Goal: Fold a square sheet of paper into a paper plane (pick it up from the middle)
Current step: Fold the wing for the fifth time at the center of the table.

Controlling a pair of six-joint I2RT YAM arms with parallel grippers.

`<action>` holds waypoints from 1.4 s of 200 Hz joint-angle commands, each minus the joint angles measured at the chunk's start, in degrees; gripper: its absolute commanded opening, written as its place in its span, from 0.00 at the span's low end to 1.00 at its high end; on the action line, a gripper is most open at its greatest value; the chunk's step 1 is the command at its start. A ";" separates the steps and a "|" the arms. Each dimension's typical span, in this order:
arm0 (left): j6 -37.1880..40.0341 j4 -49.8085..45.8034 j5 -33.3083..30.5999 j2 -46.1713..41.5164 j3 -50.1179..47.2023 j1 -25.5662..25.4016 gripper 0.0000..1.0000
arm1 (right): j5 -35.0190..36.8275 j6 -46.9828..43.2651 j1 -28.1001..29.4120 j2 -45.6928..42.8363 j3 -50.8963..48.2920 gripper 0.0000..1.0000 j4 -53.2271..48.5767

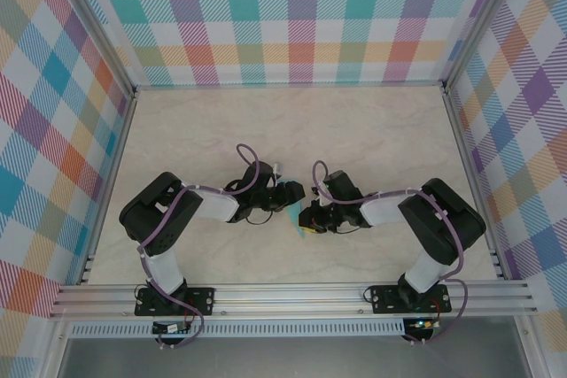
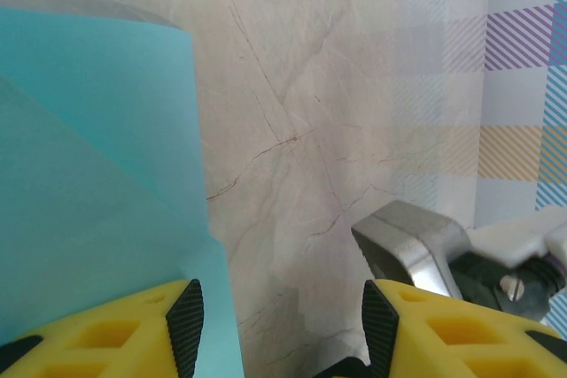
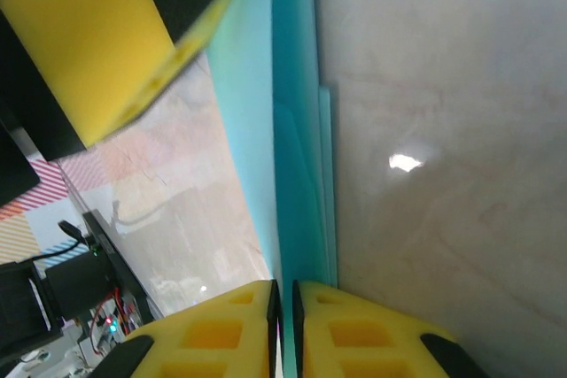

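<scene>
Right wrist view: your right gripper [image 3: 283, 297] is clamping the folded edge of the thin teal square sheet of paper [image 3: 299, 174], probably steadying the crease. Just beside that gripper, your left gripper [image 2: 283, 318] is standing unclenched, jaws apart, the paper's edge lying by one finger.

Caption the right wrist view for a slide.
Right gripper pinches the folded teal paper edge-on, marbled table behind.
</scene>
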 commanded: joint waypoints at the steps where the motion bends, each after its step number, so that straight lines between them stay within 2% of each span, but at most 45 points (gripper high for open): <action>1: 1.17 -3.26 -0.31 1.50 -0.22 0.07 0.53 | 0.55 -2.35 0.81 -2.18 1.36 0.16 -7.18; 35: 1.12 -3.20 -0.33 1.58 -0.23 0.07 0.53 | -0.07 -2.24 0.89 -2.46 1.19 0.13 -7.40; 95: 1.17 -3.30 0.13 1.71 0.08 0.05 0.53 | 2.75 -0.61 0.90 -2.75 3.60 0.20 -8.73; 131: 1.26 -3.44 0.33 1.67 0.02 0.03 0.53 | 3.26 0.18 0.71 -1.43 5.22 0.20 -8.48; 164: 1.25 -3.48 0.48 1.68 0.10 0.02 0.53 | 3.81 0.53 0.61 -0.79 5.64 0.19 -8.90; 211: 1.17 -3.81 0.32 1.85 0.16 -0.10 0.53 | 1.28 0.92 0.63 -0.20 4.07 0.08 -6.32; 244: 0.88 -4.14 -0.13 1.98 0.47 -0.11 0.53 | -1.84 -0.48 0.82 1.77 3.03 0.09 -5.48; 280: 0.55 -4.60 -0.31 2.16 0.56 -0.11 0.53 | -0.54 -1.10 0.97 3.31 3.11 0.11 -8.11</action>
